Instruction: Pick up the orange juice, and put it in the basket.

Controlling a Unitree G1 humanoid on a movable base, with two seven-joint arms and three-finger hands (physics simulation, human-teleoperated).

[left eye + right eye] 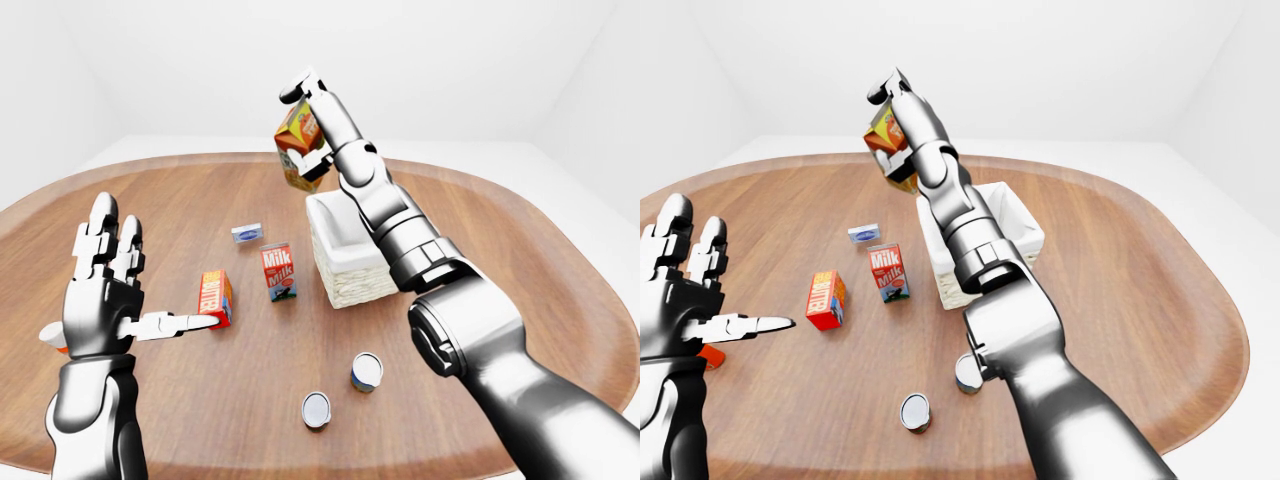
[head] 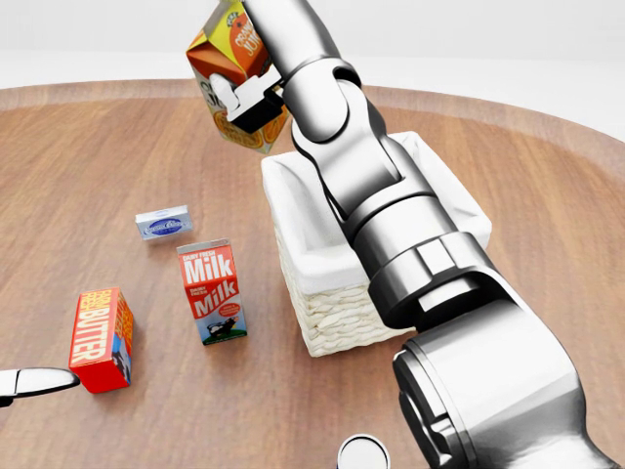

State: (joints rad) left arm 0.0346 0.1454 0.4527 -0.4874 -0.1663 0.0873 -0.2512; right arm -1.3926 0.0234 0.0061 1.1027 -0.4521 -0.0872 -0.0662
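Note:
My right hand (image 1: 308, 128) is shut on the orange juice carton (image 1: 296, 140), orange with a gabled top, and holds it tilted in the air above the top left corner of the white wicker basket (image 1: 350, 285). In the head view the carton (image 2: 227, 73) hangs just over the basket's (image 2: 337, 322) upper left rim. My left hand (image 1: 105, 290) is open and empty at the left, its thumb pointing at the butter box.
On the round wooden table (image 1: 180, 200) lie a red butter box (image 1: 215, 297), a milk carton (image 1: 279, 271), a small blue-and-white box (image 1: 247, 233), two cans (image 1: 367, 371) (image 1: 316, 410), and a small orange-and-white thing (image 1: 52, 336) behind my left hand.

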